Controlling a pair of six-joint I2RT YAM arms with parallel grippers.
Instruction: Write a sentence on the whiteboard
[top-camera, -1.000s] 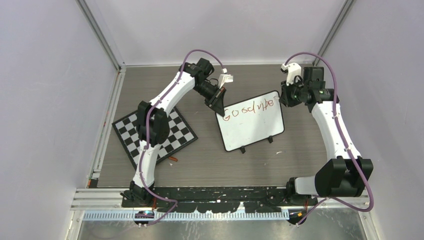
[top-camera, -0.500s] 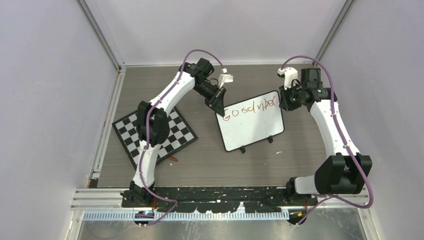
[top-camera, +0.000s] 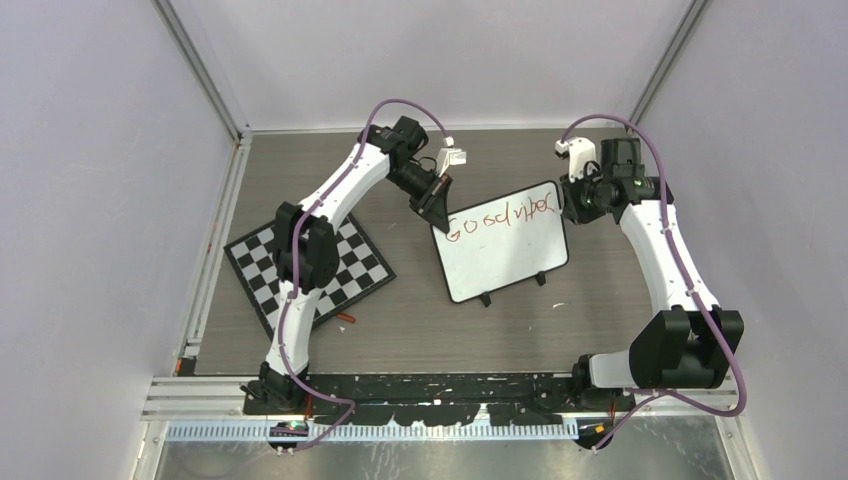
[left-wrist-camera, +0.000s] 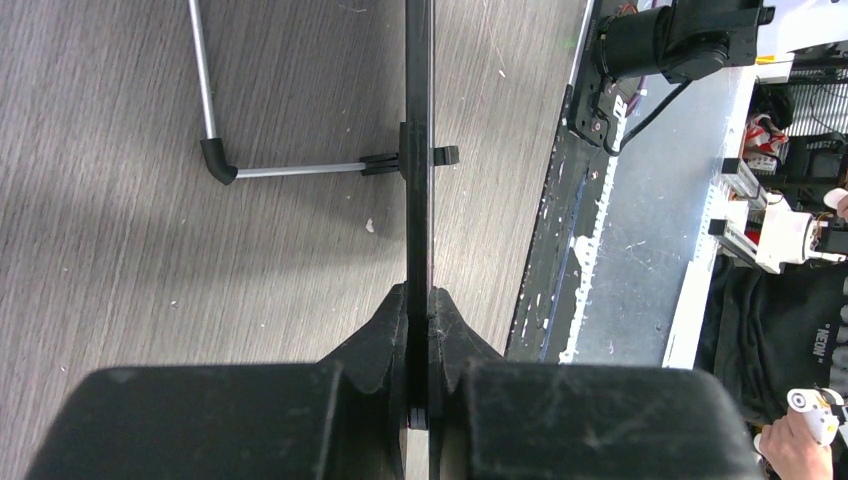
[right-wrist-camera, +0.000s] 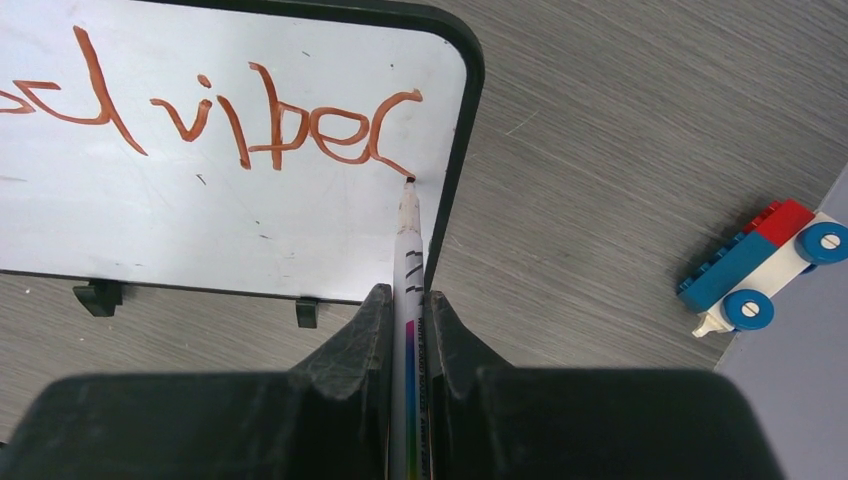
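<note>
The whiteboard (top-camera: 505, 262) lies mid-table, black-framed, with two small feet at its near edge. One line of the red-brown sentence (top-camera: 498, 216) runs along its far edge, reading about "Good vibes". My left gripper (top-camera: 437, 201) is shut on the board's far left corner; in the left wrist view the board's edge (left-wrist-camera: 419, 150) runs from between the shut jaws (left-wrist-camera: 419, 300). My right gripper (top-camera: 570, 200) is shut on a white marker (right-wrist-camera: 408, 250). The marker tip touches the whiteboard (right-wrist-camera: 200, 210) at the end of the last letter of the sentence (right-wrist-camera: 260, 120), near the right frame.
A black-and-white checkerboard (top-camera: 308, 265) lies left under the left arm. A small red-brown object (top-camera: 346, 318) lies near its front corner. A red, blue and white toy vehicle (right-wrist-camera: 765, 266) sits on the floor right of the board. Walls enclose the table.
My right gripper has shifted slightly along the board's far right corner with the marker. The last letter of the line has grown. The left arm and board have not moved.
</note>
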